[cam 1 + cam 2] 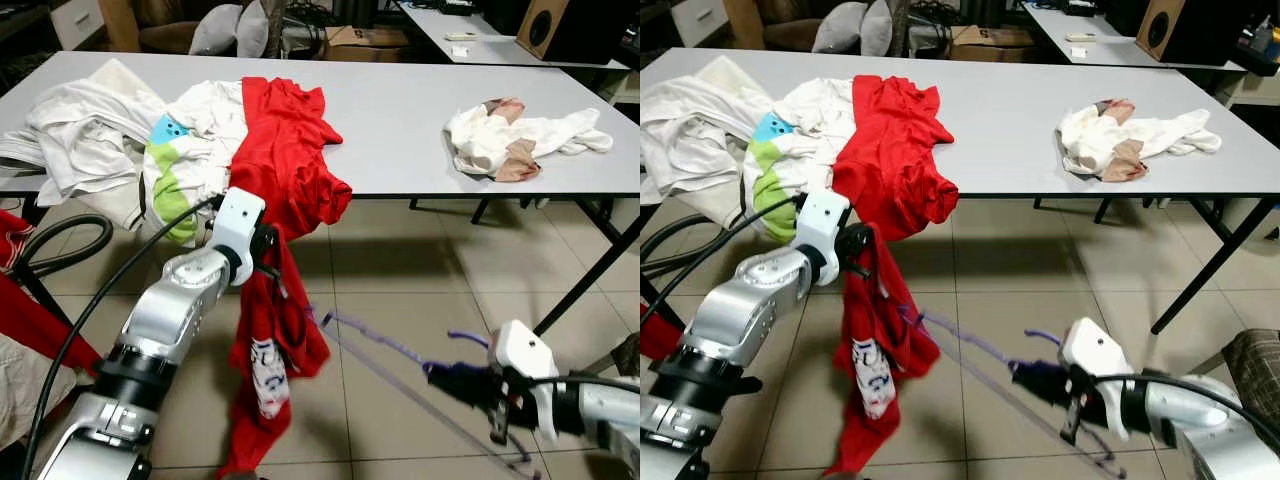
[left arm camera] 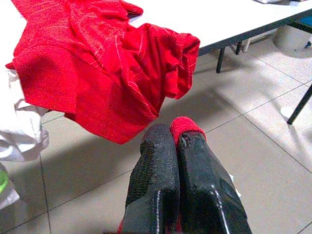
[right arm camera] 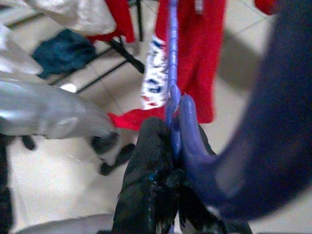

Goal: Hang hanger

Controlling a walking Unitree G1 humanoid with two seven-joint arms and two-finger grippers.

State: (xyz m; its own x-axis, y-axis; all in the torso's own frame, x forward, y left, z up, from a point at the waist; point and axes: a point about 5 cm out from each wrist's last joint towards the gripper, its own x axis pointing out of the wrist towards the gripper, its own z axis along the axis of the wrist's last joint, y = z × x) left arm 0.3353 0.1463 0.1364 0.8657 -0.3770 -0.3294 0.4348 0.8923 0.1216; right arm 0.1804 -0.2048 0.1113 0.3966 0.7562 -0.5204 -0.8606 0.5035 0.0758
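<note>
A red garment lies partly on the white table and hangs just over its front edge; a separate red shirt hangs from my left gripper toward the floor, with a white printed patch low down. My left gripper is shut on a fold of the hanging red fabric, which pokes out between the fingertips in the left wrist view. Lower right, my right gripper is shut on a purple hanger near its hook. The hanger's long arm reaches toward the hanging shirt and seems to touch its edge. The right wrist view has the hanger clamped between black fingers.
White and green-patterned clothes are piled on the table's left end. A white and beige garment lies at the right. A black table leg slants at right. A black hose and red cloth sit at left. Tiled floor lies below.
</note>
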